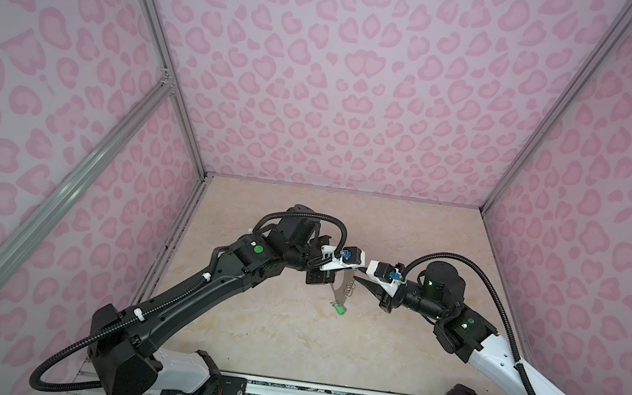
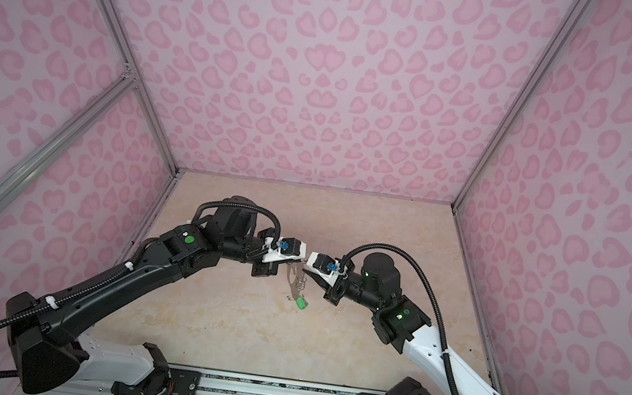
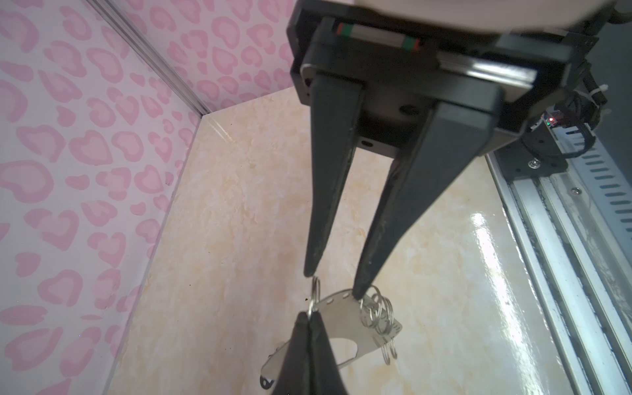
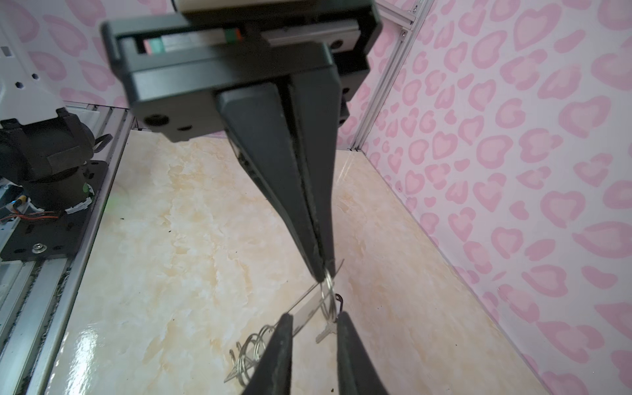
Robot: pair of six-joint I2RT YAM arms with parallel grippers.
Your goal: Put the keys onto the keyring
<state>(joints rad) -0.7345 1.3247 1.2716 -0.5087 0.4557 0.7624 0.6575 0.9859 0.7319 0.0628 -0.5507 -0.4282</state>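
Metalwork in miniature over a pale marbled table (image 1: pixel 245 331). In both top views the keyring (image 1: pixel 335 293), a thin grey plate, hangs just beside the tip of the right gripper (image 1: pixel 355 282). A green-tagged key (image 1: pixel 339 310) shows farther from those jaws, below the plate's low end; whether it touches the table I cannot tell. Left wrist view: the right gripper (image 3: pixel 334 284) stands partly open and clamps nothing. One of its tips sits just beside a split ring (image 3: pixel 315 295), and the other touches the plate's rim next to a bunch of rings (image 3: pixel 376 314). Facing it, the left gripper's jaws are pressed together on that one split ring. Right wrist view: that pinch close up, the plate edge-on and running from the closed tips into the gap of the open jaws. A small metal key (image 4: pixel 326 333) shows beyond them, its tag hidden. Counted: two grippers, one plate, one green tag, no black tag I can be sure of, and five or six rings, too tangled to be exact. Plate and keys look light, stiff and slippery, and the rings look springy. I would take the plate flat across its faces near the handle slot, and each key by its plastic tag.
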